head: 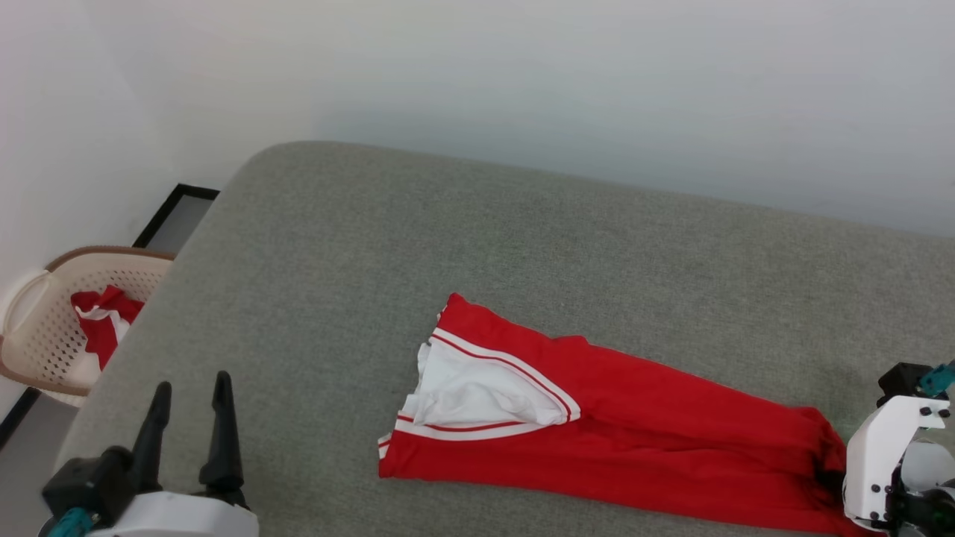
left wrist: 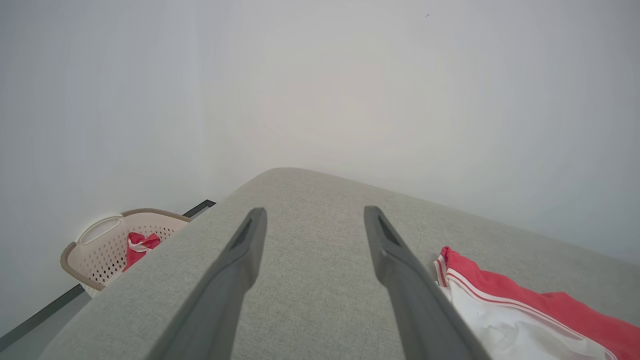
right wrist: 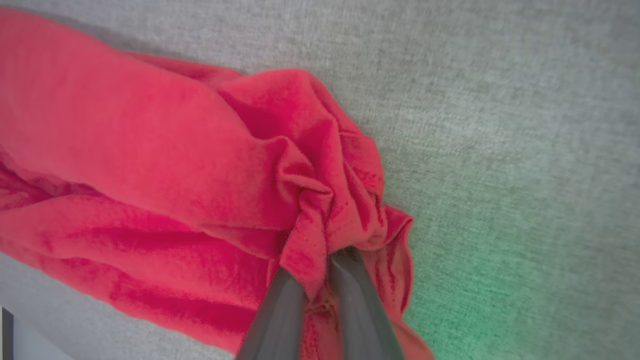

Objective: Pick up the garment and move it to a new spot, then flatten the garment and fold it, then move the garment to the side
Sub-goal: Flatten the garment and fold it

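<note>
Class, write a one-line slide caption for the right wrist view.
The right gripper pinches a bunched end of the red garment on the grey cushion.

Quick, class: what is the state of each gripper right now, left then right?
Left gripper: open, holding nothing.
Right gripper: shut on the bunched red end of the garment.

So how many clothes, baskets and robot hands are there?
Clothes: 2, the garment on the grey cushion, a red-and-white bundle in the basket.
Baskets: 1.
Robot hands: 2, left hand open, right hand shut on the garment.
Total: 5.
</note>
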`<state>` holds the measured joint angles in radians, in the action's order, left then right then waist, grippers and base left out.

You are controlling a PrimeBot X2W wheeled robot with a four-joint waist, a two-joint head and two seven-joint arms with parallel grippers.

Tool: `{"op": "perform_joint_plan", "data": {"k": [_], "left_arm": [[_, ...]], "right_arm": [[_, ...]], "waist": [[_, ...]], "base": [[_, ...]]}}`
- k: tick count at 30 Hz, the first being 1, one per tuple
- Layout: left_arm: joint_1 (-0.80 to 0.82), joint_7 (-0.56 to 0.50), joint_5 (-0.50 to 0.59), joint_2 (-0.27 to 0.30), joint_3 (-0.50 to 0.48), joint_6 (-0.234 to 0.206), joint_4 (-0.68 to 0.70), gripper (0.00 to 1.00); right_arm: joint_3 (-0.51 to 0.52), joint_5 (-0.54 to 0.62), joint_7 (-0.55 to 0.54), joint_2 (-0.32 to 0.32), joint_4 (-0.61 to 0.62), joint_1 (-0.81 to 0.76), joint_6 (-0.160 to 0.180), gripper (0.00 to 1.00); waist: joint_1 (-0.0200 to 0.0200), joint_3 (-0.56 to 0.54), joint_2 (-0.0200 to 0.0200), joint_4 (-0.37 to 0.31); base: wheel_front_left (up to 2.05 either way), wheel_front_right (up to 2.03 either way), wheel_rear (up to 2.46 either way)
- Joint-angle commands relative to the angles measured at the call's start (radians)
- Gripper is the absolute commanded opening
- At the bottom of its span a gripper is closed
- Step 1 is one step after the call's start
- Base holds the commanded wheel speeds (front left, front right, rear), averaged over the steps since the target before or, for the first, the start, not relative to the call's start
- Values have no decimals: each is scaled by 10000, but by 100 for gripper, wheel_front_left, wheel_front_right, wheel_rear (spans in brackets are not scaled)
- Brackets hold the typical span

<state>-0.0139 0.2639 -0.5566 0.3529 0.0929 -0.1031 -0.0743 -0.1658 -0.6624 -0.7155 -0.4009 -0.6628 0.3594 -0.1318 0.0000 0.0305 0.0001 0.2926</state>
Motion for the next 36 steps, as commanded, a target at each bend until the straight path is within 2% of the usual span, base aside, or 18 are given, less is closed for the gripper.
{"op": "perform_joint_plan", "data": {"k": [1,10,18,22,26,31,36], "left_arm": [[-107,-4,108,-62,-94,67,-17,100],[-314,-4,585,-652,-957,740,153,100],[-370,-4,1021,-931,-1298,1341,-16,100],[-304,-4,1133,-1126,-1415,1535,-210,100],[-410,-4,1167,-1240,-1487,1689,-419,100],[-548,-3,1075,-1323,-1573,1834,-622,100],[-545,-3,1113,-1344,-1668,1974,-761,100]], "right_arm": [[-160,-34,89,3,-170,-40,22,0],[-520,-844,616,-1224,-201,108,28,0],[-684,-768,1023,-2111,-651,531,21,0],[-954,-720,1092,-2288,-775,749,19,0],[-1311,-1100,1020,-2328,-350,769,19,0],[-1471,-1909,655,-2043,833,594,18,0],[-1639,-2144,274,-1408,2191,627,16,0]], "waist": [[0,28,-1,-23],[0,18,-1,-378],[0,-53,-1,-974],[0,-135,-1,-1234],[0,-327,-1,-1401],[0,-587,-1,-1494],[0,-695,-1,-1436]], "base": [[0,0,0],[0,0,0],[0,0,0],[0,0,0],[0,0,0],[0,0,0],[0,0,0]]}}
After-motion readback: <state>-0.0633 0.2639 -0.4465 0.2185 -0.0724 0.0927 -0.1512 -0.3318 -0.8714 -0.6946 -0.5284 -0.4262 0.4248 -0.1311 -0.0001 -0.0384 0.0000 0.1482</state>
